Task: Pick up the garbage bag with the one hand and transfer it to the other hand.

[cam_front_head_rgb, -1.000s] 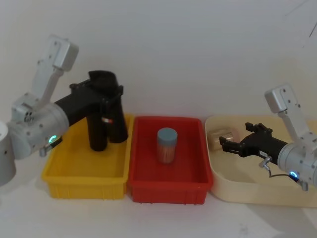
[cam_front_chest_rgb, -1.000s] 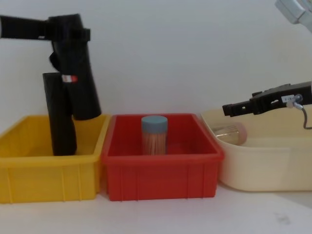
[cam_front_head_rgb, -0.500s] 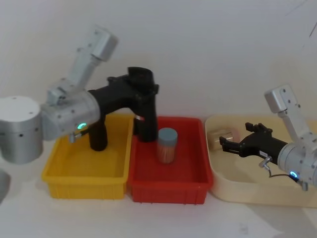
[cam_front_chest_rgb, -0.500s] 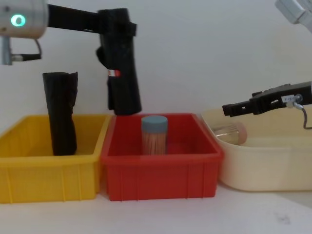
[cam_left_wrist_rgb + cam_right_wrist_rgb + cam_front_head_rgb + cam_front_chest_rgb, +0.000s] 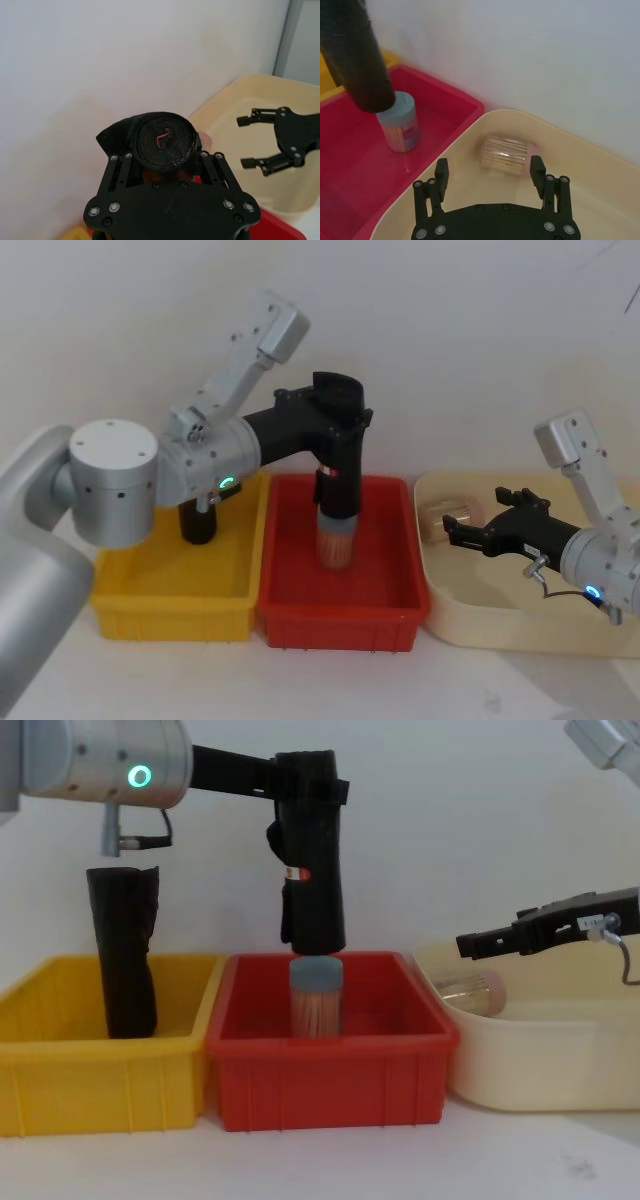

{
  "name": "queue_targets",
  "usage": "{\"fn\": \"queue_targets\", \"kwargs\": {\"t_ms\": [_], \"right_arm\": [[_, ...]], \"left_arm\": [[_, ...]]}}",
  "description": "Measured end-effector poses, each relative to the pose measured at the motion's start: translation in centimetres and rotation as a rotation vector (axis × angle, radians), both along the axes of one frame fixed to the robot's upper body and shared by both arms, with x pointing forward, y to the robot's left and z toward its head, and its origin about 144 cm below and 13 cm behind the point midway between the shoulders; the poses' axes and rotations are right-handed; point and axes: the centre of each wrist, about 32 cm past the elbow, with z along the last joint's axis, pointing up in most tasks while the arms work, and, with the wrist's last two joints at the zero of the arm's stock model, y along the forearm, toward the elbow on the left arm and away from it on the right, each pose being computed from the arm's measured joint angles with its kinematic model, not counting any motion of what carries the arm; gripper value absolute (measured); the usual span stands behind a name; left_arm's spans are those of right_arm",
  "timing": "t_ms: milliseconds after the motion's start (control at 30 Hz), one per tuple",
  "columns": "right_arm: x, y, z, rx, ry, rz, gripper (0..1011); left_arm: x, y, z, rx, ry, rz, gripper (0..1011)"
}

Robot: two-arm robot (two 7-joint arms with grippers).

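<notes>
The garbage bag [image 5: 338, 480] is a black roll with a small red-and-white sticker, hanging upright over the red bin [image 5: 340, 612]. My left gripper [image 5: 336, 420] is shut on its upper part, and the same hold appears in the chest view, where the left gripper [image 5: 306, 805] carries the garbage bag [image 5: 314, 905]. The bag's lower end hovers just above a blue-lidded jar [image 5: 316, 995]. From the left wrist view I look down on the roll's top end [image 5: 164, 141]. My right gripper [image 5: 452, 531] stands open above the cream tub [image 5: 448, 628], well to the right of the bag.
A second black roll [image 5: 123, 952] with a flared top stands in the yellow bin [image 5: 100, 1070]. A clear jar [image 5: 504, 155] lies in the cream tub under the right gripper [image 5: 489, 167]. The three bins sit side by side before a white wall.
My left arm has carried the garbage bag to the right, from above the yellow bin to above the red bin and its jar. The right arm has not moved.
</notes>
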Motion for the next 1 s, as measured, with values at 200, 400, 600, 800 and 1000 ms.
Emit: {"fn": "queue_targets", "kwargs": {"t_ms": [200,400,600,800,1000], "right_arm": [[0.0,0.0,0.0,0.001,0.000,0.002,999],[0.2,0.3,0.1,0.016,-0.007,0.025,999],[0.8,1.2,0.3,0.053,-0.021,0.061,999],[1.8,2.4,0.5,0.095,-0.040,0.090,999],[2.8,3.5,0.7,0.141,-0.051,0.111,999]], "left_arm": [[0.8,-1.4,-0.1,-0.009,-0.017,0.007,527],[1.1,-2.0,-0.1,-0.013,-0.025,0.010,527],[1.3,-2.5,-0.1,-0.016,-0.031,0.012,527],[1.5,-2.8,-0.1,-0.018,-0.034,0.013,527],[1.6,-3.0,-0.1,-0.018,-0.036,0.013,527]]}}
